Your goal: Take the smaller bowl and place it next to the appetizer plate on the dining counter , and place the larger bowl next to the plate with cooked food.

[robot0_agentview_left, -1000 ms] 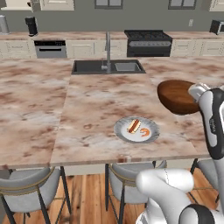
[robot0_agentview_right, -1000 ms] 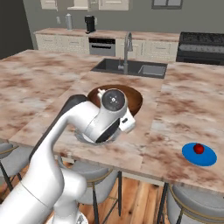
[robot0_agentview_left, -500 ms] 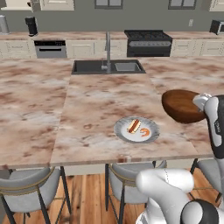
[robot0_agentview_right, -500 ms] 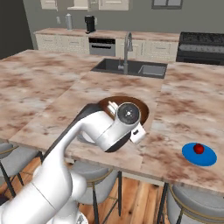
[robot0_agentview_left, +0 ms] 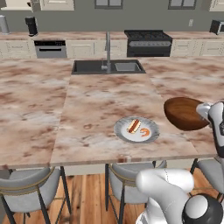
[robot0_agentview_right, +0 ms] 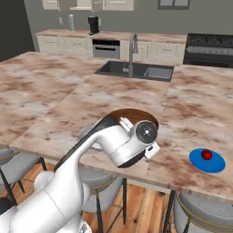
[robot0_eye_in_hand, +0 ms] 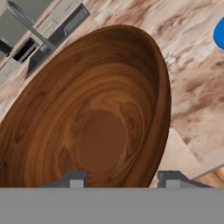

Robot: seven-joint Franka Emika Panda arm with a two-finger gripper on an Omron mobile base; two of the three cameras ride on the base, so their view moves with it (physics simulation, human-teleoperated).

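Note:
The larger bowl (robot0_agentview_left: 183,113), deep brown wood with visible grain, hangs tilted just above the dining counter (robot0_agentview_left: 96,105), right of the plate with cooked food (robot0_agentview_left: 121,131). My gripper (robot0_eye_in_hand: 125,180) is shut on the bowl's near rim, and the bowl (robot0_eye_in_hand: 96,113) lies wide in front of its fingertips. In the right base view my wrist covers most of the bowl (robot0_agentview_right: 132,113), and the plate with cooked food (robot0_agentview_right: 85,134) peeks out behind the arm. The appetizer plate (robot0_agentview_right: 215,164), blue with a red piece, lies further right near the counter's front edge.
A sink with a tall faucet (robot0_agentview_left: 108,65) is set in the counter behind the plates. Grey stools (robot0_agentview_left: 30,188) stand along the front edge. A stove (robot0_agentview_left: 144,43) and cream drawers line the back wall. Bare counter lies between the two plates.
The arm has carried the larger bowl to the right and toward the counter's front edge, and it hangs lower now. Both plates have stayed put.

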